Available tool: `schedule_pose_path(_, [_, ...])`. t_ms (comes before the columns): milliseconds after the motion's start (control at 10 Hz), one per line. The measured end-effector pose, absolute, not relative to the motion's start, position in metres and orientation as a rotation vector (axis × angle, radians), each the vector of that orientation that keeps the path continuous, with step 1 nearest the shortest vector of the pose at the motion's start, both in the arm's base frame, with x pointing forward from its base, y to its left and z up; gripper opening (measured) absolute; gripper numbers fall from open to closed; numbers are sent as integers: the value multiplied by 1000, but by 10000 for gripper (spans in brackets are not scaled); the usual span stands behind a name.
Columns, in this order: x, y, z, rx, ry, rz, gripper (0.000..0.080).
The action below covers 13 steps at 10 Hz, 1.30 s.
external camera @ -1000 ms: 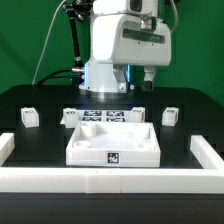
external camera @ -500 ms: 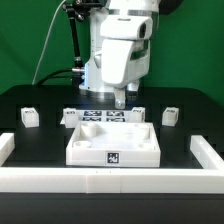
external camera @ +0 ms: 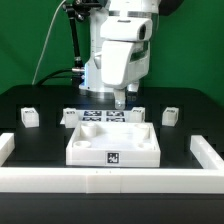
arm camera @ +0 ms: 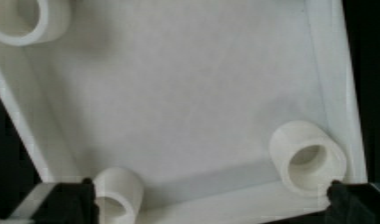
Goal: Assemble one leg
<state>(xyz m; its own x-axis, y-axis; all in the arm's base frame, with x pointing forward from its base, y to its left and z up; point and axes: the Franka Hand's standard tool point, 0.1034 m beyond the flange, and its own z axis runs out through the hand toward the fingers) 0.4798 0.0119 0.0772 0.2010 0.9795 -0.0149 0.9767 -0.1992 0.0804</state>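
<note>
Small white legs with black-and-white tags stand on the black table: one at the exterior view's left [external camera: 29, 117], two nearer the middle [external camera: 69, 117], one at the right [external camera: 170, 116]. The large white square panel [external camera: 113, 143] lies in the middle. My gripper [external camera: 120, 98] hangs just above the panel's back edge, apart from every leg. In the wrist view the gripper [arm camera: 208, 205] is open and empty, its dark fingertips [arm camera: 59, 200] wide apart over the panel's inside [arm camera: 187, 100] with its round corner holes [arm camera: 308, 155]. No leg shows in the wrist view.
The marker board [external camera: 100, 117] lies flat behind the panel, under the gripper. White rails border the table at the front [external camera: 110, 181], left [external camera: 5, 148] and right [external camera: 210, 156]. The arm's base stands at the back.
Since one second ago the wrist has turned and the gripper has come down toward the panel's back edge. The arm has moved a little in the last half second.
</note>
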Motion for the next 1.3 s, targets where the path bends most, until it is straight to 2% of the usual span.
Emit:
schedule_pose_path(200, [460,14,65,2260,2058,97,650])
schedule_pose_path(400, [452,18,57,2203,2127,74,650])
schedule_pose_path(800, [432,8,20,2267,2127,28,650])
schedule_pose_path(1100, [428,4,11,2291,2125,5,650])
schedule_pose_path(1300, [431,1,12,2302,2109,8,650])
